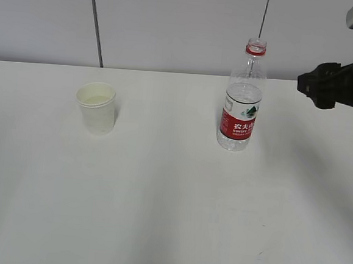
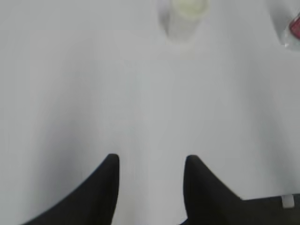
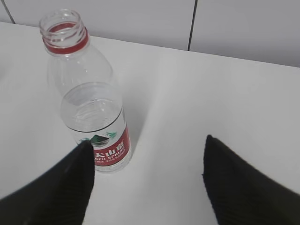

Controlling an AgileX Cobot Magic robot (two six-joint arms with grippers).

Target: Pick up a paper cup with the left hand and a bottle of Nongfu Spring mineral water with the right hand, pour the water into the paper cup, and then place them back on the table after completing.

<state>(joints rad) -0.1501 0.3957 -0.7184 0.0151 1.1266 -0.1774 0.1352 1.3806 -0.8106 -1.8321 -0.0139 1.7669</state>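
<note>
The white paper cup (image 1: 96, 107) stands upright on the white table (image 1: 157, 216) at the left, with pale liquid inside. The uncapped Nongfu Spring bottle (image 1: 242, 100), red label, stands upright right of centre, with clear water (image 3: 91, 110) up to about its middle. My right gripper (image 1: 314, 88) hangs in the air to the right of the bottle, apart from it; in the right wrist view (image 3: 147, 154) its jaws are wide open and empty. My left gripper (image 2: 151, 161) is open and empty, well short of the cup (image 2: 185, 16); it is out of the exterior view.
A grey panelled wall (image 1: 173, 21) with dark seams runs behind the table's far edge. A corner of the bottle (image 2: 293, 30) shows at the upper right of the left wrist view. Bare tabletop lies between cup and bottle and in front of them.
</note>
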